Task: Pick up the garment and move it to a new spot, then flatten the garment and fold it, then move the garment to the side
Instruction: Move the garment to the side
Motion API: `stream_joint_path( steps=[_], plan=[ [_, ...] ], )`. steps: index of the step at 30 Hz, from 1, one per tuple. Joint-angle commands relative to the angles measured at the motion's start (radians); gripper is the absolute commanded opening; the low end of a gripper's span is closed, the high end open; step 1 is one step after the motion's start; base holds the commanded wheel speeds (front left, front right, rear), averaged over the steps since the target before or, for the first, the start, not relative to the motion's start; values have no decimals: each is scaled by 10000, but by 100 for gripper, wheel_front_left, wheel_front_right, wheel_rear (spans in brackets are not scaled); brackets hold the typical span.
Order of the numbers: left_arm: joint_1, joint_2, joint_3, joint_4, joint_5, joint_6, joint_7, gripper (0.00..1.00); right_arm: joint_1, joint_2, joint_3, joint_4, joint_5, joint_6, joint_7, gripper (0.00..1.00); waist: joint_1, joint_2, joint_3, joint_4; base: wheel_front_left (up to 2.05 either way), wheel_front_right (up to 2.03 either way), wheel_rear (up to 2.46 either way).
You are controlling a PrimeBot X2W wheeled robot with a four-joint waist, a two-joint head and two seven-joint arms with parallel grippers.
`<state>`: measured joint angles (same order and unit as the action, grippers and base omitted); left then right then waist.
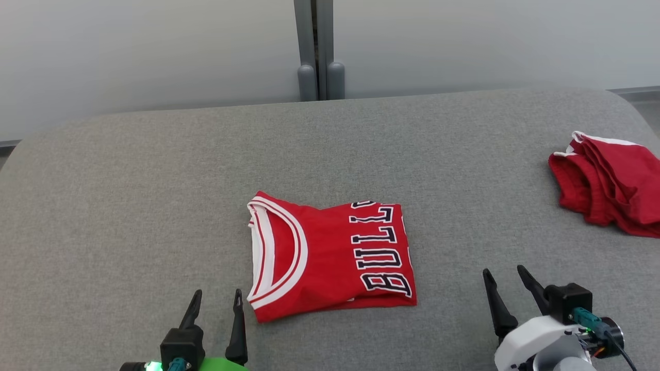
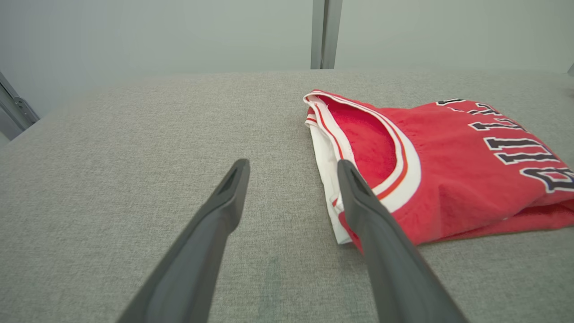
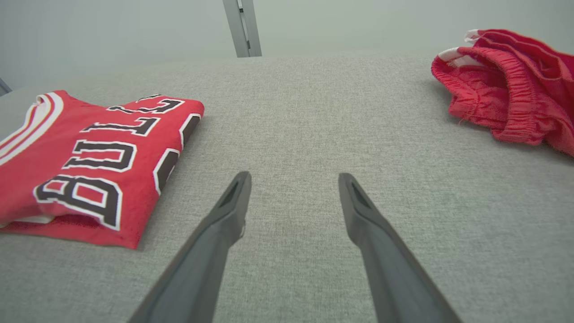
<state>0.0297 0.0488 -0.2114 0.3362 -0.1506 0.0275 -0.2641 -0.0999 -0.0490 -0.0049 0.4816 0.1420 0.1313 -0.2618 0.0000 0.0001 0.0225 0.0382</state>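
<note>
Head view: crumpled red soft-fabric garment [image 1: 611, 185] w/ white trim. Bunched in a heap at far right of grey woven fabric surface [image 1: 154, 180], partly cut off by frame edge, apart from both grippers. Right wrist view: same garment [image 3: 506, 76] upper right, gathered ribbed hem facing cam, white bits along top.

Well apart from it, mid-surface: folded red sleeveless jersey [image 1: 330, 257] w/ black-and-white lettering and red/white striped neck trim. Lying flat, neck opening toward robot's left. Seen at left of right wrist view [image 3: 85, 166].

Right gripper [image 1: 503, 270] low right, over bare surface between jersey and garment, touching neither. Fingers spread wide, nothing held. Right wrist view agrees: right gripper [image 3: 294, 176] w/ plain grey fabric between tips.

Left gripper [image 1: 217, 292] low left, just beside jersey's neck edge, likewise spread wide and empty. Left wrist view: left gripper [image 2: 292, 165], one finger overlapping jersey [image 2: 448, 170] corner in frame; contact or not, can't tell.

Behind surface: grey vertical post [image 1: 319, 51] against pale wall.
</note>
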Motion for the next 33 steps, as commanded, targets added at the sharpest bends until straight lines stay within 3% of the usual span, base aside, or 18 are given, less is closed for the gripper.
stream_joint_path(
  steps=[1,9,14,19,20,21,22,27,33],
  plan=[
    [-64,41,-33,-14,-66,3,5,100,-292,-40,183,12,104,-14,-36,100,0,-1,109,119,0,0,0],
    [-454,44,-298,25,-248,-187,6,100,-2095,-45,1748,980,858,-14,-34,100,0,-1,467,854,0,0,0],
    [-584,41,-478,153,-173,-236,5,100,-3132,-40,2637,2819,1190,-14,-18,100,0,-1,598,1471,0,0,0],
    [-583,39,-523,194,-188,-257,5,100,-3644,-57,2851,4789,1401,-15,337,100,0,-1,637,1778,0,0,0],
    [-579,39,-524,200,-192,-255,5,100,-3687,-46,2941,5123,1517,-15,374,52,0,-1,642,1802,0,0,0],
    [-576,39,-518,205,-190,-247,5,100,-3680,-45,2990,5303,1680,-15,353,30,0,-1,646,1803,0,0,0],
    [-560,37,-484,190,-199,-216,5,100,-3670,-43,3071,5494,1763,-15,324,0,0,-1,651,1770,0,0,0],
    [-544,37,-426,73,-205,-264,5,100,-3880,-118,2849,5839,1964,-31,48,0,0,-1,629,1234,0,0,0],
    [-765,38,-549,-134,-316,-312,5,100,-3730,-74,1920,5244,1580,-26,-9,0,0,-1,635,-137,0,0,0]
  ],
)
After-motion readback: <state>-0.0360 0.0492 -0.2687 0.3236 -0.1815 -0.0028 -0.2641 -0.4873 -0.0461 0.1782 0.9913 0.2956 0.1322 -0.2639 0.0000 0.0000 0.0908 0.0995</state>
